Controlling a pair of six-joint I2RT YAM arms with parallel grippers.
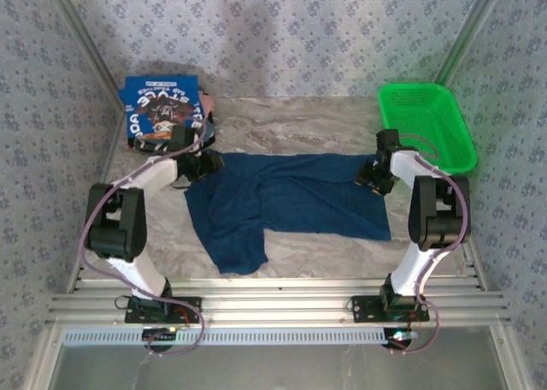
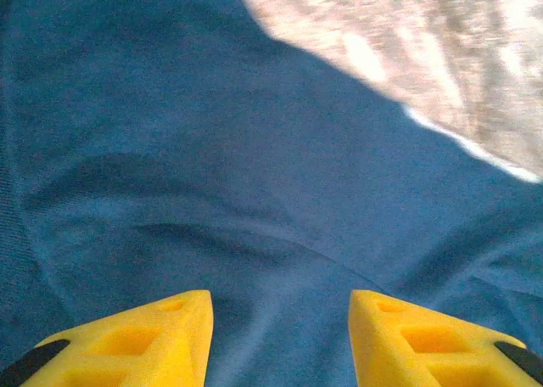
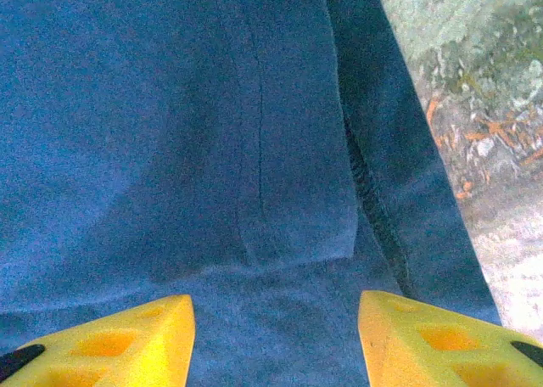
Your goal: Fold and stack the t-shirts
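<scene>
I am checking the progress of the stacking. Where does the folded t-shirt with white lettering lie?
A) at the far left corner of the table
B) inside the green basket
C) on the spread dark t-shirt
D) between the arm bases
A: the lettered t-shirt lies folded at the far left corner of the table; the green basket stands far right, and the dark t-shirt is spread mid-table.
</scene>
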